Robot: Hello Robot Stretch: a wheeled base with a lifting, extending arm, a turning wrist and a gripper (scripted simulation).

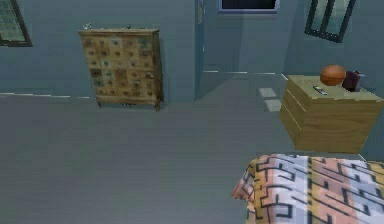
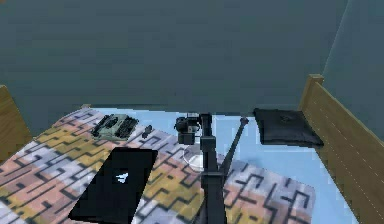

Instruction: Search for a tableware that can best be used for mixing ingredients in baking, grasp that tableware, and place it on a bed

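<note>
In the arm side view the arm point(image 2: 212, 178) stands out over the bed point(image 2: 45, 160), whose patterned quilt carries a black laptop point(image 2: 115, 185) and whose pale sheet carries a dark pillow point(image 2: 288, 126). A pale, glassy bowl-like shape point(image 2: 196, 154) lies on the quilt by the gripper point(image 2: 184, 125) (its grip and spread cannot be told). The forward view shows a wooden dresser point(image 1: 120, 68) and a nightstand point(image 1: 325, 120)

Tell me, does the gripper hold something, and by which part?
It cannot be told. The gripper shows against the bed, with a pale rounded thing close by it.
</note>
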